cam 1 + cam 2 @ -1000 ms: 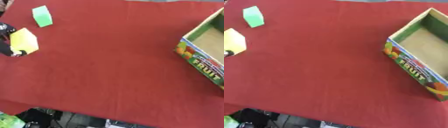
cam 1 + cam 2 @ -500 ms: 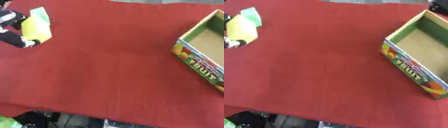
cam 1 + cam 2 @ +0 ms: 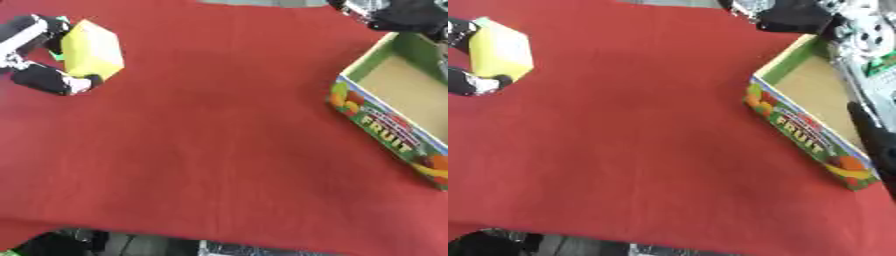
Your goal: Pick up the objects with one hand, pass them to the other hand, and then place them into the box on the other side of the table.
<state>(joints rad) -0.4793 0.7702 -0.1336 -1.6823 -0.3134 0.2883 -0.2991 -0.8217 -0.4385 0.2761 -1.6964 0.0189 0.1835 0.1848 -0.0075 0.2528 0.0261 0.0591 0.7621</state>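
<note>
Fingers of the left hand curl round a yellow block, thumb tip below it, other fingers wrapped behind its far-left side; block is pinched and held off the red tablecloth, at the far left of the scene. A sliver of green shows just behind the hand, mostly hidden.

Change over the last second: block was low at the left edge with the hand just on it, green block plain beside it on the cloth. Half a second ago it was lifted in front of the green block. Now it sits higher and further in toward the middle, larger in view. The whole picture has also shifted, so part of that is head motion. Judgement: pick-up is done, carry toward the handover has begun.

Right hand has come into view at the far edge, a dark shape above the far corner of the fruit box; it was absent a second ago. Finger state cannot be told. Another dark shape at the right edge by the box, unclear what.

Box lies at the right, open, nothing visible inside. Hands are well apart, handover not yet made.
</note>
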